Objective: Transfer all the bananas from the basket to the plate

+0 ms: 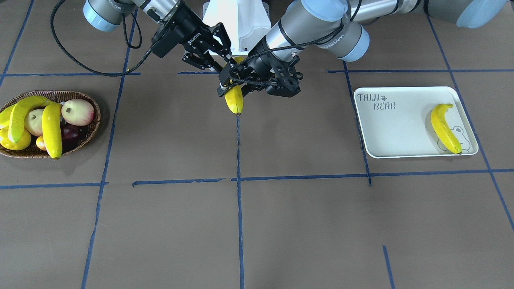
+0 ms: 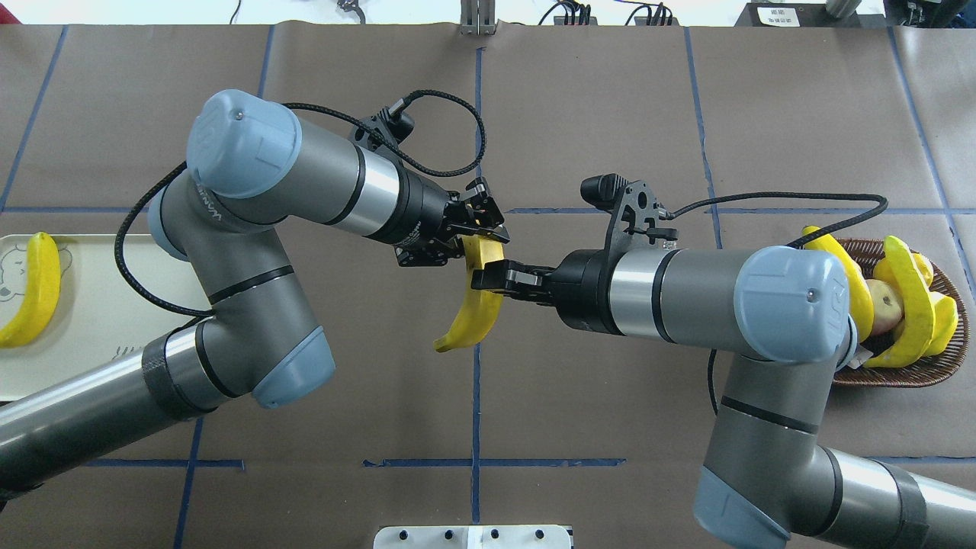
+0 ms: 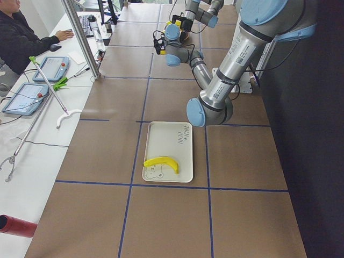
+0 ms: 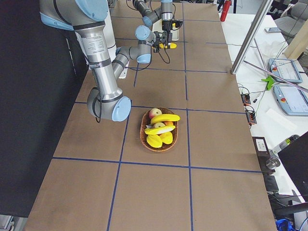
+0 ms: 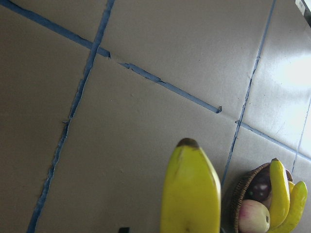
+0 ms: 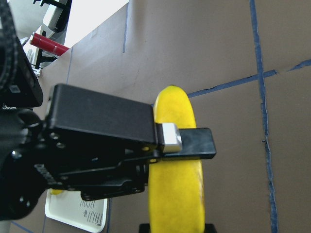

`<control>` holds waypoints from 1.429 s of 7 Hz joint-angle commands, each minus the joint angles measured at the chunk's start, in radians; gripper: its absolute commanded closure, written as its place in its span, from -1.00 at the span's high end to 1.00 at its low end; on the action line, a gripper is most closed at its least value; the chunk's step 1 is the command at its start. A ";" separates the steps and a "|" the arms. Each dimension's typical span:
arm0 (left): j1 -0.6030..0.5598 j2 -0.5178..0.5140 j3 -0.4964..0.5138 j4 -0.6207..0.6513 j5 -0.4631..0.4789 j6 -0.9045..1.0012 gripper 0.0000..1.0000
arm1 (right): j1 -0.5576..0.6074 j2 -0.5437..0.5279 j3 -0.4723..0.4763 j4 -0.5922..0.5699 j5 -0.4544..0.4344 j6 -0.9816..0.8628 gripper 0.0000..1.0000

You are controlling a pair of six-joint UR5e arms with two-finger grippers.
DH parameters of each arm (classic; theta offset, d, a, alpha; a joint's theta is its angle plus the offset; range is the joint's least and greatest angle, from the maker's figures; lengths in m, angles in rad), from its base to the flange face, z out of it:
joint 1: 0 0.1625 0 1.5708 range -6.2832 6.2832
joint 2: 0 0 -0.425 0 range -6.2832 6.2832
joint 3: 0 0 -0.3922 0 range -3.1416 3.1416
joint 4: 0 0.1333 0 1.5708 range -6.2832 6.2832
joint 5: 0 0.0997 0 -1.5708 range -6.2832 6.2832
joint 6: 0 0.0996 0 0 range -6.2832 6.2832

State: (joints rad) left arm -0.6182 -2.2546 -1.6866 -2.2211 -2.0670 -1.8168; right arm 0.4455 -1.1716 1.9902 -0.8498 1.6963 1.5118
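Both arms meet in mid-air over the brown, blue-taped surface (image 1: 305, 224). The right gripper (image 2: 489, 278) has its jaws closed on a long, curved, bright yellow banana (image 2: 467, 324), whose dark tip hangs free beyond them. The left gripper (image 2: 476, 238) has its jaws set around the same banana just beside the right ones, with one finger (image 6: 194, 143) laid across it; whether they are clamped I can't tell. Well off on the right jaws' side sits the oval brown wicker basket (image 1: 90, 134), with two more bananas (image 1: 52, 128) among other fruit. Well off on the left jaws' side, a fourth banana (image 1: 443, 128) lies on the white rectangular tray (image 1: 393, 136).
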 commanded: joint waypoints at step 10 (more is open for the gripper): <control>-0.288 0.540 -0.021 0.038 -0.036 0.518 -1.00 | 0.181 -0.141 0.067 -0.107 0.148 -0.005 0.99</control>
State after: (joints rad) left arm -0.8769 -1.8199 -1.7104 -2.1817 -2.1112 -1.4503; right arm 0.5253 -1.2735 2.0515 -0.8981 1.7214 1.5708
